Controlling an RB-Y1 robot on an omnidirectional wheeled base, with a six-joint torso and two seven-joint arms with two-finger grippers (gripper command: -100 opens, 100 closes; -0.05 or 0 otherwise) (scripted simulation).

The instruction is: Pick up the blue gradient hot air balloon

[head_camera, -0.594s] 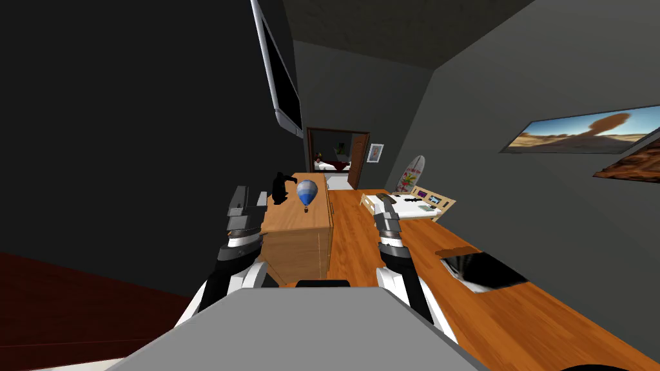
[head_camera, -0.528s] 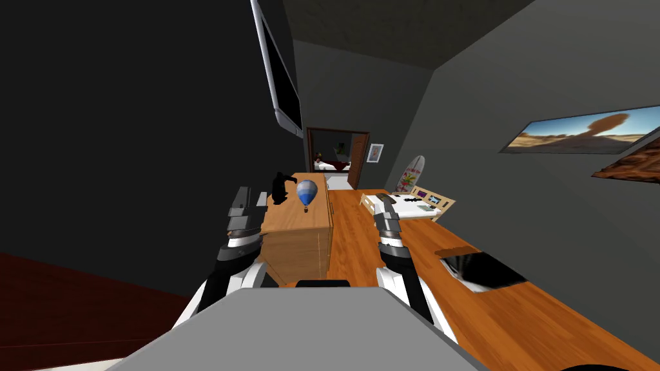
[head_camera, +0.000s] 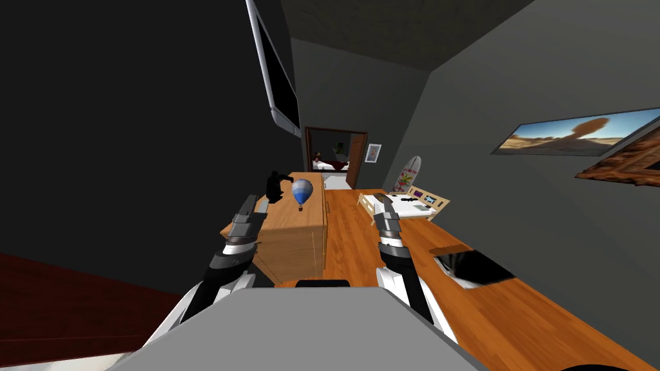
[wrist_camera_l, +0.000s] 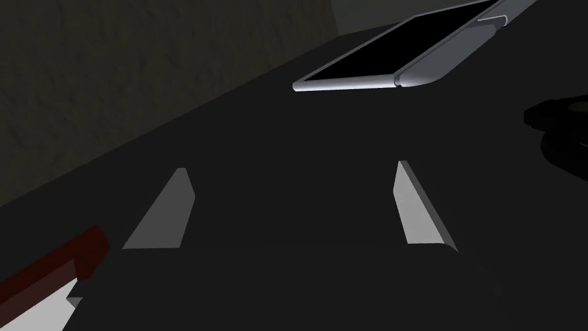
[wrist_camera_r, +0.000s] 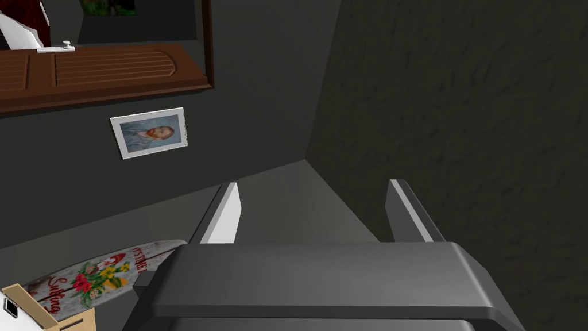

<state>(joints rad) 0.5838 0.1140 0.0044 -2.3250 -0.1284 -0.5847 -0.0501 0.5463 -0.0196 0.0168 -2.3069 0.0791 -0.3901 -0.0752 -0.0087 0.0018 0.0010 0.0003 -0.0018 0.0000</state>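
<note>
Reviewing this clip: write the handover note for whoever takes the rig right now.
Left gripper: open, empty, at the near left edge of the wooden dresser.
Right gripper: open, empty, held out right of the dresser.
Blue hot air balloon: upright on the dresser top, toward its near end, beside a black figure, untouched.
Done: nothing grasped. Left to do: reach the balloon, close on it, lift.

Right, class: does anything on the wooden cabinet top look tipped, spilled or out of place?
Nothing stands out. The blue-and-white hot air balloon model stands upright on the brown wooden cabinet, beside a black figurine, with nothing spilled.
</note>
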